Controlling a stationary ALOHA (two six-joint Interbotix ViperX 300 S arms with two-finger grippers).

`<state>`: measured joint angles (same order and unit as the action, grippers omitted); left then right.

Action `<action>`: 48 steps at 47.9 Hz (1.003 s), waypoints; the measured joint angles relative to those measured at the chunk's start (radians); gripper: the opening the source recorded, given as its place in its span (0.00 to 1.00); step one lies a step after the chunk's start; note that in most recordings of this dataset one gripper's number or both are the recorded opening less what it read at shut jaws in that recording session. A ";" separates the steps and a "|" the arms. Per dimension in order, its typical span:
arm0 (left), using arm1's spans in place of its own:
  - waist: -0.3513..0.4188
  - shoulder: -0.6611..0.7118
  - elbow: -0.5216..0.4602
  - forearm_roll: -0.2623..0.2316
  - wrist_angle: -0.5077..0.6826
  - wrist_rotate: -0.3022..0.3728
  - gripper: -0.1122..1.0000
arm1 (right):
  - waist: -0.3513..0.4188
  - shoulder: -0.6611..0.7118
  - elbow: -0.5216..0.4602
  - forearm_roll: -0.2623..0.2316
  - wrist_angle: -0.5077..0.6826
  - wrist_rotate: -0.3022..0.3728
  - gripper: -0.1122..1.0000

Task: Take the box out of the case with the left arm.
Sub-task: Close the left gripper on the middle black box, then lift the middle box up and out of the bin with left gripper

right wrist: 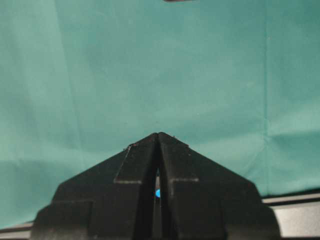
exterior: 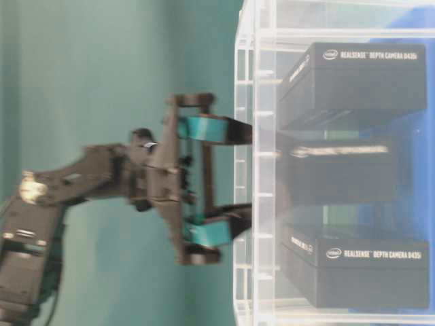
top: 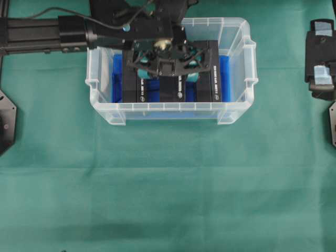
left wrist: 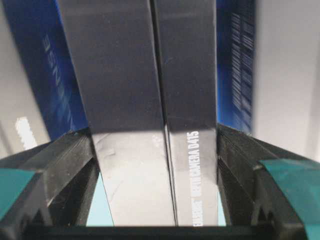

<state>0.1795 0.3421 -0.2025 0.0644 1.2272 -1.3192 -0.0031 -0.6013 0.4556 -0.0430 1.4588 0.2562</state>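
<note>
From above I see the case (top: 170,113) sitting on the green-covered bench (top: 168,189), toward its far edge and a little left of centre. The case is clear plastic with a blue floor, and three black boxes stand upright in it side by side, each printed with white lettering along one edge. My left arm (top: 47,34) reaches in from the left of the overhead view and bends down over the case, so that its left hand (top: 167,64) hangs over the middle box (top: 169,90). In the left wrist view, the black fingers (left wrist: 65,175) with their teal pads stand on either side of black box faces, with a narrow seam in a single box running up the middle. The fingers look pressed to those outer faces, about halfway apart, though I cannot say for sure that the grip is firm. In the table-level view the teal pads (exterior: 204,129) show just above the case rim, level with the middle box. My right hand (right wrist: 158,165) is closed, its two black fingers meeting at a point above bare green cloth, well apart from the case at the right edge of the bench.
</note>
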 measured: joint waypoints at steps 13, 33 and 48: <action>-0.002 0.000 -0.184 -0.009 0.143 0.006 0.66 | 0.000 0.000 0.002 -0.003 0.000 0.000 0.12; -0.003 0.000 -0.428 -0.011 0.396 0.009 0.65 | 0.000 0.000 0.002 -0.021 0.000 -0.002 0.12; -0.003 0.000 -0.453 -0.011 0.420 0.009 0.65 | 0.000 0.000 0.002 -0.025 0.000 -0.002 0.12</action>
<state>0.1764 0.3421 -0.6550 0.0537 1.6475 -1.3100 -0.0031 -0.6013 0.4571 -0.0675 1.4588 0.2546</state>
